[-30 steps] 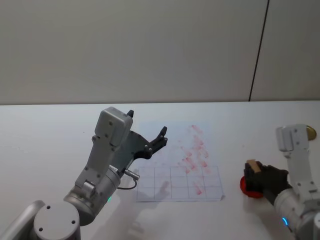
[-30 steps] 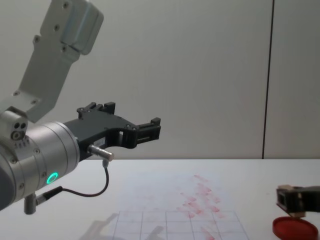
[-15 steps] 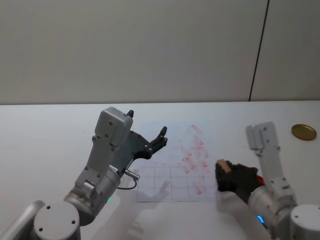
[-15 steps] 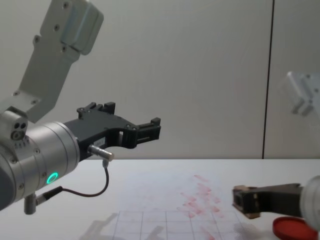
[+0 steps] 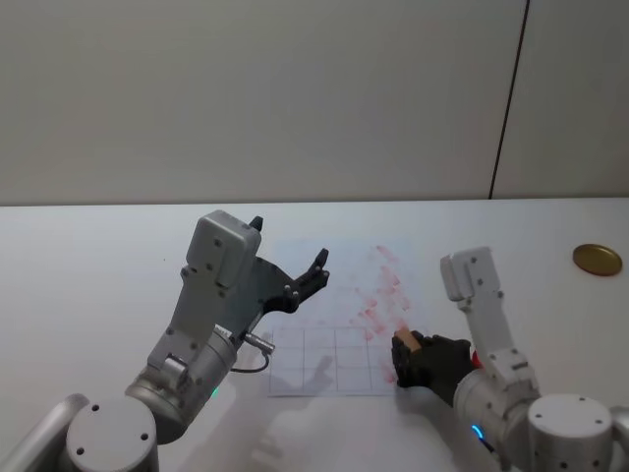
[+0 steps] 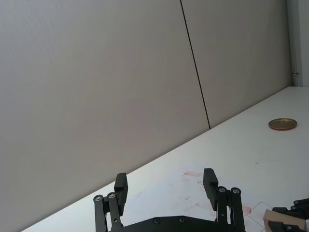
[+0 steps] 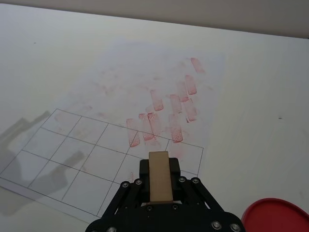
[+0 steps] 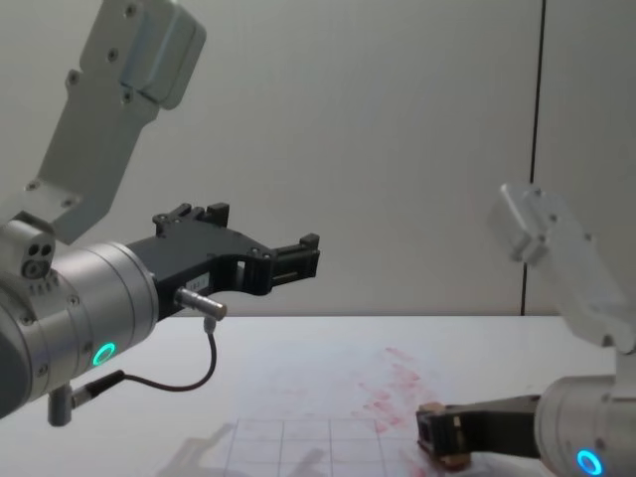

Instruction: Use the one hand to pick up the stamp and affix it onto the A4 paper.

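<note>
Firmly, the right gripper (image 7: 160, 168) was clenched on the stamp (image 7: 160, 186), the wooden block pinched lengthwise between its jaws. It hung low over the A4 paper (image 5: 329, 295), at about 4 o'clock on the sheet in the head view. That placed it above the right end of the grid, beside the red smudges, and judged from this, the grip kept the stamp's face level for a straight press down. The red ink pad (image 7: 274, 215) lay off the sheet, near the gripper. The left gripper (image 6: 164, 186) was parked with its fingers apart, raised above the paper's 9 o'clock edge, likely to stay clear. The white table (image 5: 88, 256) was bare but for a brass-coloured disc (image 5: 598, 260) at 2 o'clock from the sheet. Behind rose a plain grey wall (image 5: 246, 98) with one dark vertical seam (image 5: 509, 98).
</note>
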Action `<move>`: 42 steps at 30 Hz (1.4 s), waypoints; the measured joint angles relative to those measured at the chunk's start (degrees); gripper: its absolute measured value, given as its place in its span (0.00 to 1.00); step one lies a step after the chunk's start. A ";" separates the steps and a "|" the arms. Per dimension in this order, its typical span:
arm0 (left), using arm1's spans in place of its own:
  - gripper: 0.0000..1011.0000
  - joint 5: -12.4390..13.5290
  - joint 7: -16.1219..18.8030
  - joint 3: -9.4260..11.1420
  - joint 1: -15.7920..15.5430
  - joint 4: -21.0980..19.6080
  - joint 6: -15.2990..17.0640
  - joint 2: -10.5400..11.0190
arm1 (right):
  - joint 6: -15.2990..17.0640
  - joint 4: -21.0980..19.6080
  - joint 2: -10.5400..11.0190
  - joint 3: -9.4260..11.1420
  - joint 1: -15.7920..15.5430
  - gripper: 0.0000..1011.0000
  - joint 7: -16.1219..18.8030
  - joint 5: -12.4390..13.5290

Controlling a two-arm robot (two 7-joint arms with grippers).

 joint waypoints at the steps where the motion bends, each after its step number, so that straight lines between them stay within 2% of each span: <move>1: 0.98 0.00 0.00 0.00 0.00 0.00 0.00 0.00 | 0.23 0.70 -0.27 -0.09 0.37 0.22 0.05 -0.18; 12: 0.98 0.00 0.00 0.00 0.00 0.00 0.00 0.00 | 1.60 3.91 -1.52 -0.44 2.22 0.22 0.46 -1.74; 25: 0.98 0.00 0.00 0.00 0.00 0.00 0.00 0.00 | 2.54 4.98 -1.88 -0.61 2.56 0.22 0.84 -2.63; 34: 0.98 0.00 0.00 0.00 0.00 0.00 0.00 0.00 | 2.60 4.17 -1.67 -0.63 2.03 0.22 0.87 -3.13; 42: 0.98 0.00 0.00 0.00 0.00 0.00 0.00 0.00 | 2.45 0.75 -1.09 -0.50 0.92 0.22 0.75 -3.62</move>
